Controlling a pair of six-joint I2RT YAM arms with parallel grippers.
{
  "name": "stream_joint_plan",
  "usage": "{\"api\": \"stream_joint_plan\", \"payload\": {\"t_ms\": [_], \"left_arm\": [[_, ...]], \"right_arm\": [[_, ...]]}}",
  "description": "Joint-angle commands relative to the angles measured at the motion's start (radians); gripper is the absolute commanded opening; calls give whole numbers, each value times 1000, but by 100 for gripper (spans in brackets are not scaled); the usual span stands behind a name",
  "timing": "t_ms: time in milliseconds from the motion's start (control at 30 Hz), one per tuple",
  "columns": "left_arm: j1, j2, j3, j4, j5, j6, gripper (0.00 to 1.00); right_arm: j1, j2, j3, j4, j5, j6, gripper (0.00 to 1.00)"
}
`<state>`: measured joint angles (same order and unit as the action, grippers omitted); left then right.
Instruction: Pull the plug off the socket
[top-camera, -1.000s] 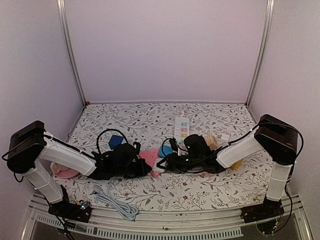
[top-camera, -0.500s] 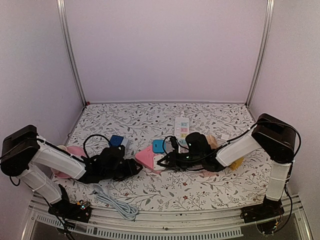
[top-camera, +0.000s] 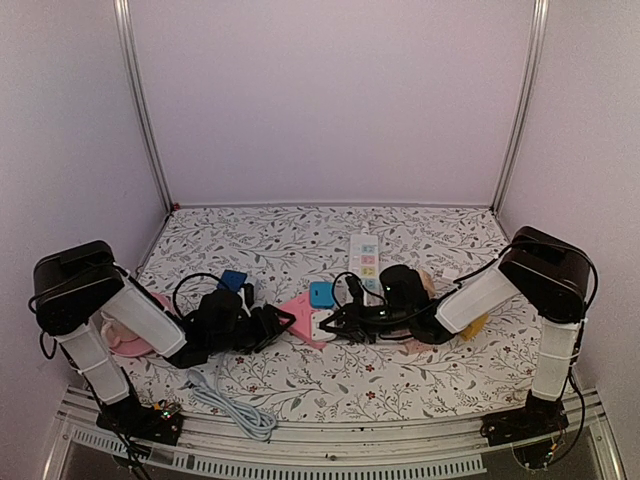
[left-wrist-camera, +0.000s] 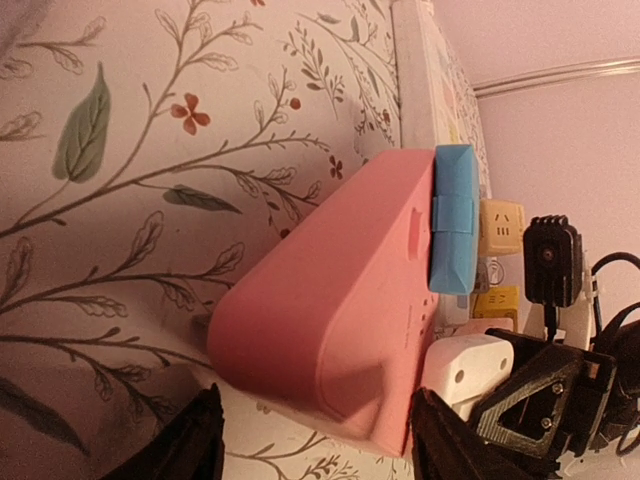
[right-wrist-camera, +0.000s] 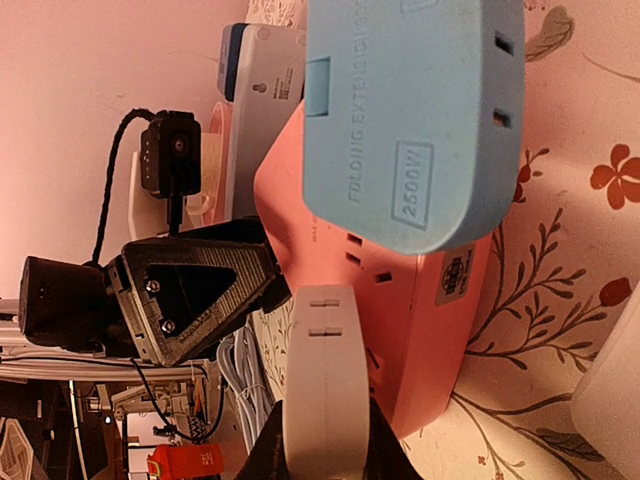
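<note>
Near edge: grey cable (top-camera: 232, 402) coiled on the counter (top-camera: 400, 385). Not involved.

Left hand (left-wrist-camera: 318, 430): jaws wide, one finger on each side of the near end of the pink socket (left-wrist-camera: 330, 290). Can't confirm any pad contact, so it isn't clamping anything.

Right hand (right-wrist-camera: 322, 440): closed tight on the white plug (right-wrist-camera: 320, 360), fingers pinching its body from both sides.

The plug sits against the side face of the socket, touching it. The right hand hides the seam, so I can't tell if the pins are fully seated.

The socket lies flat on the counter, mid-front, between the two hands. A blue adapter (right-wrist-camera: 410, 120) sits on its far end.

Further back: blue cube (top-camera: 233, 281) on the left, white power strip (top-camera: 364, 252) toward the back wall. Both are well apart from the work.

Step, my read: the grip on the plug is made and extraction is not done.

Next move:
- The left hand needs to close on the socket body to brace it.
- The right then pulls straight out along the pin axis, away from the left hand, with no twist.

Risk: with the left hand open the socket is unrestrained. It would likely drag along the counter with the plug instead of separating.
</note>
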<state>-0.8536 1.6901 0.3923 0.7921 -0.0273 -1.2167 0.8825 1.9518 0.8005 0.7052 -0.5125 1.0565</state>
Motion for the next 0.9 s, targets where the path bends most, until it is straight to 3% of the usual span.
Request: {"api": "stream_joint_plan", "payload": {"t_ms": [0, 433, 800, 867], "left_arm": [[12, 54, 23, 124, 46, -29, 63], [14, 61, 63, 207, 78, -31, 44], [11, 59, 33, 280, 87, -48, 3], [7, 51, 13, 315, 85, -59, 0]], "right_arm": [[-6, 15, 1, 105, -47, 16, 9], [-10, 32, 0, 149, -90, 38, 9], [-11, 13, -22, 226, -113, 75, 9], [-11, 1, -34, 242, -110, 76, 9]]}}
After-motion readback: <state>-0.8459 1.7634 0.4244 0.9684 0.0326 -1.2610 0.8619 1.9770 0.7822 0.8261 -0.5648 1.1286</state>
